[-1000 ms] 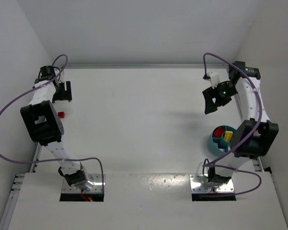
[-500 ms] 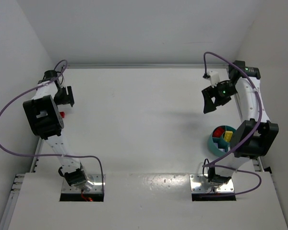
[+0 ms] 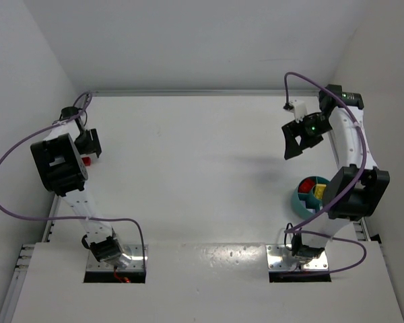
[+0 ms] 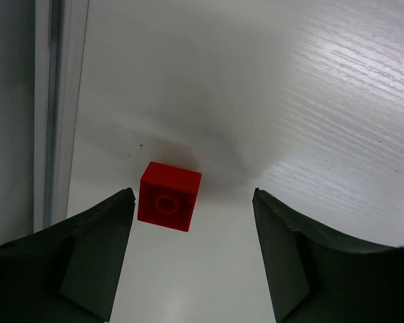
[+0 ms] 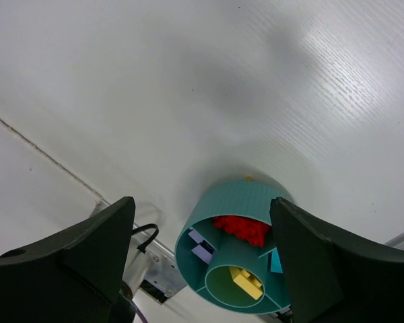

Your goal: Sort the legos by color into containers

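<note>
In the pick-up step, the left gripper [image 4: 194, 196] stood wide astride a red brick [image 4: 168, 196] on the table [image 4: 310, 101], not yet gripped. Closing seemed next. The right gripper [image 3: 295, 145] hung wide and empty near the dish [image 5: 215, 202].

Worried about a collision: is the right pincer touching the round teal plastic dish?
Apart. The top external view shows white table between the right pincer and the round teal plastic dish.

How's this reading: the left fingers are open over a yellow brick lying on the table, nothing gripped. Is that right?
Not quite. The brick is red, not yellow; the left wrist view shows it plainly. The rest stands: the left fingers are open over it, it lies on the table, nothing gripped.
</note>
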`<state>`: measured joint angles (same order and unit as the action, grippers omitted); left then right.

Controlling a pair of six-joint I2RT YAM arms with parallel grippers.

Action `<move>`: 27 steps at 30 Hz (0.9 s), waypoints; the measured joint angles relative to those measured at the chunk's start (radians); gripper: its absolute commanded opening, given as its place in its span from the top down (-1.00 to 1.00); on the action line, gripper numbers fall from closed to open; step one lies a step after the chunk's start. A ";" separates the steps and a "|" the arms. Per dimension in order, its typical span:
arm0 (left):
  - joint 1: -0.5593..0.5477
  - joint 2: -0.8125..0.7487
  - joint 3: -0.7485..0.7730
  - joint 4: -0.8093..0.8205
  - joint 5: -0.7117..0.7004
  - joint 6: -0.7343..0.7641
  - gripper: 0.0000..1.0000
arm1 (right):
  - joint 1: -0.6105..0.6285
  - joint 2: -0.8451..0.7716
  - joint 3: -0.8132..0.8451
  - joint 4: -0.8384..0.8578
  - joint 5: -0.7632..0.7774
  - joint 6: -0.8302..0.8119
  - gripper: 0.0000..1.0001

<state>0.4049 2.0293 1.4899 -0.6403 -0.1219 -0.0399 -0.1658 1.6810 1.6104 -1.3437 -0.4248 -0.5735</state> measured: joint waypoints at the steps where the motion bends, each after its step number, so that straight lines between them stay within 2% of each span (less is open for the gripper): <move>1: 0.002 0.000 -0.006 0.003 -0.001 -0.001 -0.43 | 0.000 0.002 0.002 0.000 0.000 0.000 -0.63; 13: 0.022 0.023 -0.029 0.041 -0.003 -0.019 -0.06 | 0.011 0.019 0.022 -0.003 0.001 0.003 -0.60; 15: 0.022 0.025 -0.027 0.044 0.003 -0.021 0.08 | 0.011 0.021 0.023 -0.003 0.001 0.003 -0.58; 16: 0.022 0.026 -0.026 0.046 0.010 -0.020 0.25 | 0.011 0.021 0.023 -0.003 0.001 0.003 -0.58; 20: 0.023 0.026 -0.025 0.049 0.038 -0.008 0.64 | 0.011 0.023 0.023 -0.004 -0.003 0.009 -0.58; 23: 0.019 0.005 -0.056 0.083 0.089 0.013 0.75 | 0.012 0.032 0.025 -0.003 -0.051 0.032 -0.58; 27: -0.029 -0.111 -0.196 0.127 0.252 0.043 0.77 | 0.015 0.039 -0.008 0.001 -0.164 0.073 -0.58</move>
<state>0.3763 1.9182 1.2934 -0.5133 0.1299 0.0036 -0.1505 1.7199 1.6028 -1.3426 -0.5888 -0.5007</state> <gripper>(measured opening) 0.405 0.788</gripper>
